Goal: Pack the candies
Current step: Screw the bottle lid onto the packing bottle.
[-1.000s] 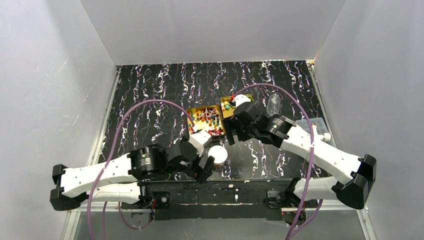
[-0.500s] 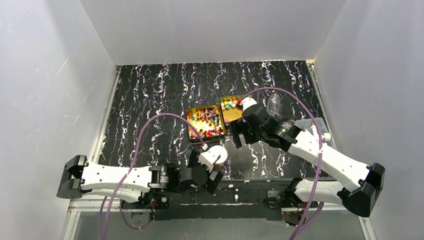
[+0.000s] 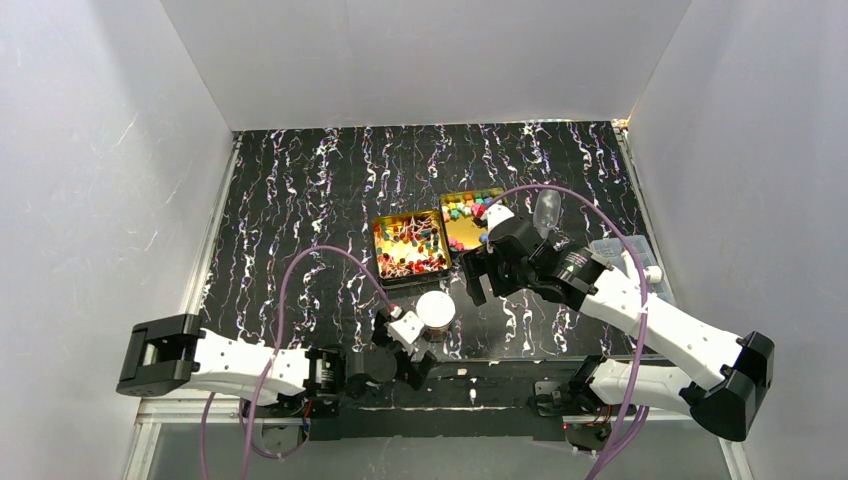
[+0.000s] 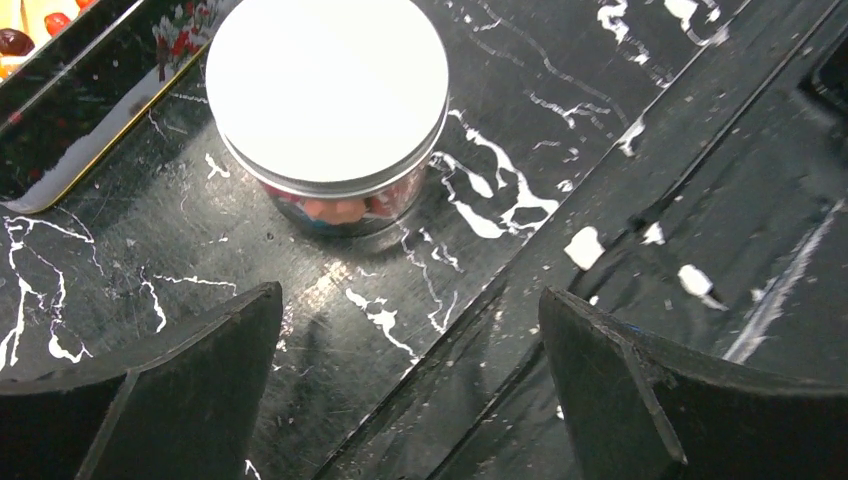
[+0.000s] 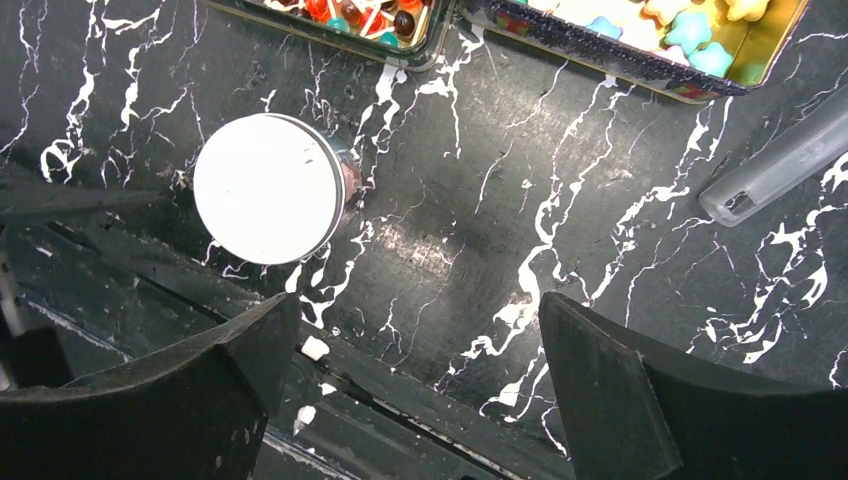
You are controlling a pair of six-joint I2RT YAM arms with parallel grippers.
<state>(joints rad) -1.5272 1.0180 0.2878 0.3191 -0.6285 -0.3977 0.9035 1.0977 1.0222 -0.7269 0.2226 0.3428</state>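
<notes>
The candies lie in two open gold tins: small lollipops (image 3: 410, 243) in the left tin (image 3: 378, 232) and coloured star-shaped pieces in the right tin (image 3: 464, 238). Their edges also show in the right wrist view, lollipops and stars (image 5: 690, 32). A small clear jar with a white lid (image 3: 436, 309) stands in front of the tins, and some candies (image 4: 340, 208) show through its wall. My left gripper (image 4: 410, 300) is open and empty, low at the table's near edge just short of the jar. My right gripper (image 5: 418, 300) hangs open and empty above the table, right of the jar (image 5: 268, 188).
A clear plastic scoop (image 5: 780, 165) lies at the right, near a clear box (image 3: 615, 250). The table's dark near-edge rail (image 4: 640, 190) runs under my left gripper. White walls close in three sides.
My left arm has come down at the near edge, beside the jar. My right arm has shifted a little toward the front right, uncovering more of the right tin's candies.
</notes>
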